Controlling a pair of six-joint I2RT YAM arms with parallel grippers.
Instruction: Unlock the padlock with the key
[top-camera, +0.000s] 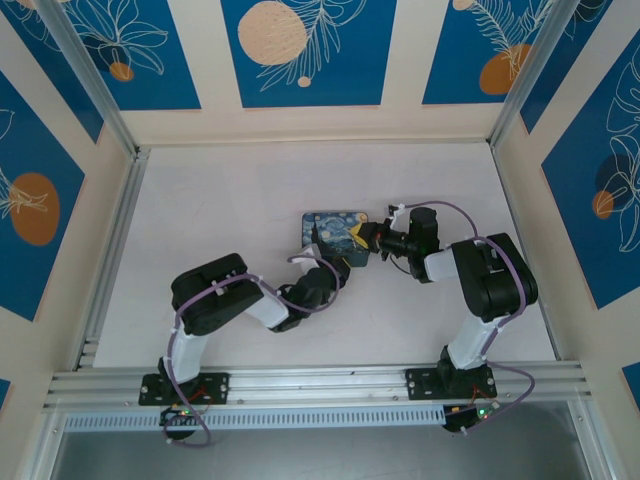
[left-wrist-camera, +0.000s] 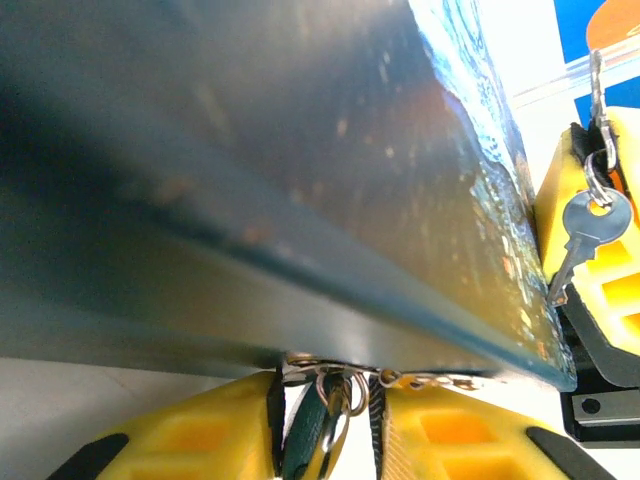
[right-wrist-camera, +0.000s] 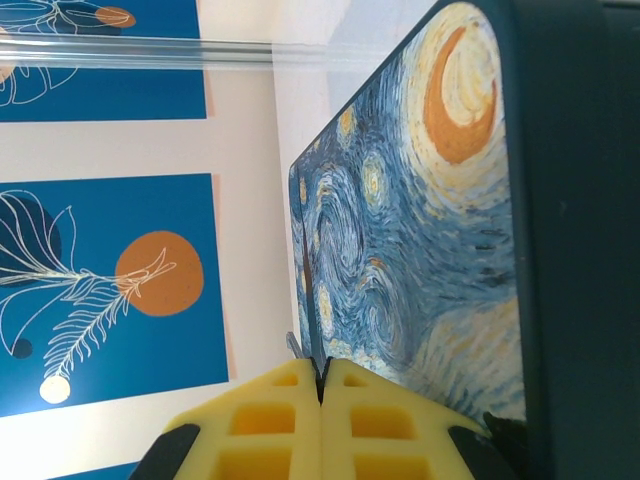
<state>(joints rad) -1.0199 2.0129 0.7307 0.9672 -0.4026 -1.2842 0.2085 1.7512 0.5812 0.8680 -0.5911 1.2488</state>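
Note:
The blue-and-yellow painted tin lies mid-table with both grippers against it. My left gripper meets its near edge. In the left wrist view, a small dark metal piece with wire rings, the padlock, hangs under the tin's rim, and the left gripper is closing on it. My right gripper stands at the tin's right side. It is shut on the key, whose thin edge sticks out past the tips. A silver key dangles from the ring beside the right gripper's yellow fingers.
The tin's dark side wall looms close over the left fingers. Its painted lid runs along the right gripper. White table stretches to the left and back, bounded by aluminium rails and blue patterned walls.

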